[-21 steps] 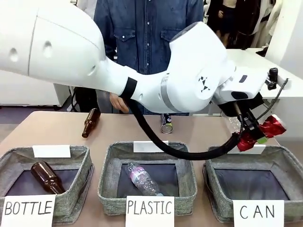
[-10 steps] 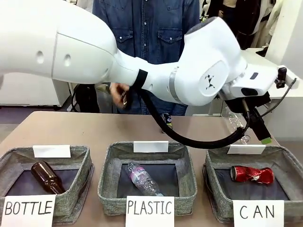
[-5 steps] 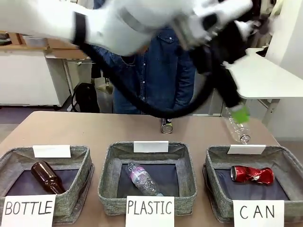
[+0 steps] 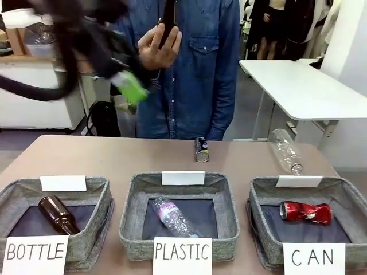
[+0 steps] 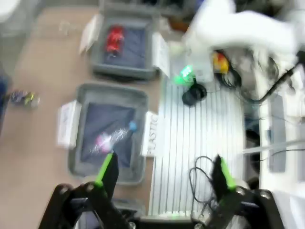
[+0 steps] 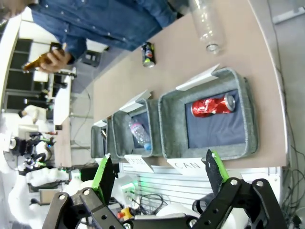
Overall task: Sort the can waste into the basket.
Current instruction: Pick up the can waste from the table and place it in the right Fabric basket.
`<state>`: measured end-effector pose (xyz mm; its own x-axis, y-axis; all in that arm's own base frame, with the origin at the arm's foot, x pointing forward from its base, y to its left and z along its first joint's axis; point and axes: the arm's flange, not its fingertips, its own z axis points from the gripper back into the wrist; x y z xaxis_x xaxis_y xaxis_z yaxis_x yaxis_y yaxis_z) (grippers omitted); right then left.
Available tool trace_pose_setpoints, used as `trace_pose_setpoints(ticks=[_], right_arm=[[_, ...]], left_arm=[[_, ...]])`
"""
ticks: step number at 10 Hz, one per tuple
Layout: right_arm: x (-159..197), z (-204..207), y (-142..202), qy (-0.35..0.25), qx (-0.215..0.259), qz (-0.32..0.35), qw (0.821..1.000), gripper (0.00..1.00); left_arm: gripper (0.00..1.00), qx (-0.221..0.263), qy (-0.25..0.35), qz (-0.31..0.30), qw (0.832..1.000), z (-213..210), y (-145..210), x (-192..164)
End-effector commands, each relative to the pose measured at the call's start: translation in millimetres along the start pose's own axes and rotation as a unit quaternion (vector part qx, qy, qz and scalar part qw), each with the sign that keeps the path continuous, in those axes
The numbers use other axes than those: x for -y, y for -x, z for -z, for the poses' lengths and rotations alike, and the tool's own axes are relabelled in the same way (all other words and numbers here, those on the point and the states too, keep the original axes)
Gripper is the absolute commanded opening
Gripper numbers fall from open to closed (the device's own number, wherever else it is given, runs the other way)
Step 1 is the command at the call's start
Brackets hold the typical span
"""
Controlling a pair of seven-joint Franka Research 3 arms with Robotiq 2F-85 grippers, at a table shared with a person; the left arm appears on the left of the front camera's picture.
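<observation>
Red can [image 4: 305, 212] lies in the basket [image 4: 338, 181]; dark can [image 4: 201, 149] on the counter [image 4: 86, 154] is left. Left gripper [image 5: 163, 167] and right gripper [image 6: 158, 162] are spread apart, empty.

Here's the tally, one trio and three pairs!
Three baskets: BOTTLE basket [image 4: 17, 184], PLASTIC basket [image 4: 133, 229], CAN basket [image 4: 346, 187]. Two cans: crushed red can [image 4: 305, 212], dark can [image 4: 201, 149]. Two plastics: tabletop plastic bottle [image 4: 285, 150], basketed plastic bottle [image 4: 171, 216]. Two glass: basketed brown bottle [image 4: 56, 215], hand-held brown bottle [image 4: 170, 14].

Glossy metal can [image 4: 305, 212], rough cloth basket [image 4: 259, 197] w/ paper sign [image 4: 312, 259]
</observation>
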<state>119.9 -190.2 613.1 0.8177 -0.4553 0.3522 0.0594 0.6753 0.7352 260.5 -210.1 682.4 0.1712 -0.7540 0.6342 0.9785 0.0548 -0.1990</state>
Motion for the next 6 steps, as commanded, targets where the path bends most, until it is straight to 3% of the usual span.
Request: trace_pose_setpoints(ticks=[1,2,3,4,5,6], right_arm=[[-2,-7,4,-0.004,0.005,-0.005,1.000,1.00],[0,0,0,0.000,0.000,0.000,1.000,1.00],[-6,9,-1,-0.018,-0.001,-0.001,1.000,1.00],[-18,27,-1,-0.070,-0.008,-0.006,0.997,1.00],[-33,60,0,-0.136,-0.056,-0.019,0.989,1.00],[-48,89,3,-0.156,-0.096,-0.017,0.983,1.00]], left_arm=[[1.00,0.022,-0.047,-0.136,0.989,-27,70,3],[1.00,0.054,-0.058,-0.194,0.978,-52,105,7],[1.00,0.076,-0.098,-0.302,0.945,-78,145,7],[1.00,0.102,-0.090,-0.387,0.912,-93,184,-3],[1.00,0.078,-0.059,-0.494,0.864,-96,229,-17],[1.00,0.081,-0.035,-0.572,0.815,-99,268,-24]])
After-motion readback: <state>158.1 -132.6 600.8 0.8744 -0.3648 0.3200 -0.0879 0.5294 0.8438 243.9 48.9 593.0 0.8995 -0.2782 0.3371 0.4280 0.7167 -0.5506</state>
